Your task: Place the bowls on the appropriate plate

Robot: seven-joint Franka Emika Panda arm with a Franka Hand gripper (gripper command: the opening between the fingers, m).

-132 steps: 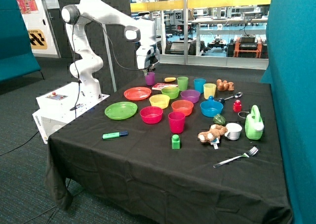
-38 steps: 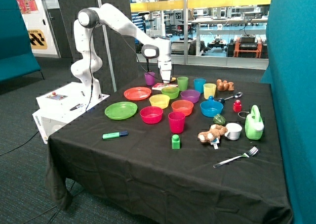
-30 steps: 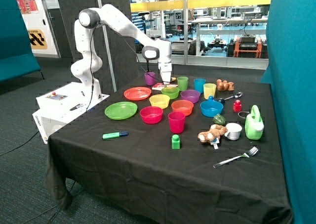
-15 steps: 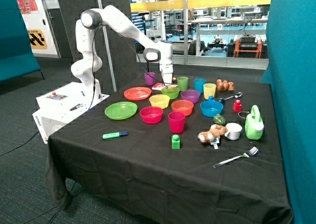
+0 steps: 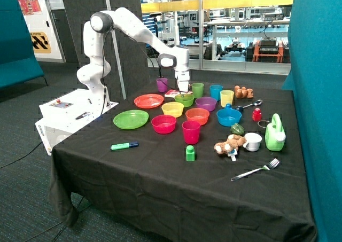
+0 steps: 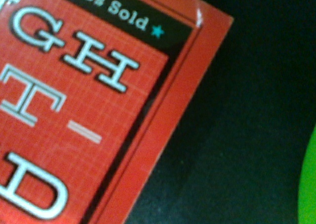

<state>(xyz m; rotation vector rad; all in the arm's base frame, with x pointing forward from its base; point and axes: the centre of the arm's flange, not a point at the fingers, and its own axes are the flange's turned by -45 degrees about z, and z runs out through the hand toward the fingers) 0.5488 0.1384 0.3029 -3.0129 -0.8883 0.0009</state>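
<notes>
The lime green bowl (image 5: 184, 99) stands in the back row of bowls, in front of a red book (image 5: 175, 93). The orange-red bowl (image 5: 197, 116) stands nearer the front, beside a yellow bowl. My gripper (image 5: 183, 92) hangs low at the green bowl's far rim, over the book's edge. The wrist view shows the red book cover (image 6: 74, 110) with white letters, black cloth, and a sliver of the lime green bowl (image 6: 310, 184). A green plate (image 5: 131, 119) and an orange-red plate (image 5: 148, 101) lie on the side toward the robot base.
Yellow (image 5: 172, 109), pink (image 5: 163, 124), purple (image 5: 206, 103) and blue (image 5: 228, 116) bowls crowd the middle. Cups stand behind: purple (image 5: 162, 84), green (image 5: 197, 90), blue (image 5: 215, 92), yellow (image 5: 226, 98). A pink cup (image 5: 191, 131), marker (image 5: 124, 145), toys and a fork (image 5: 256, 170) lie nearer the front.
The arm has swung from above the purple cup across to the green bowl and come down to its far rim. The bowls and plates have not moved.
</notes>
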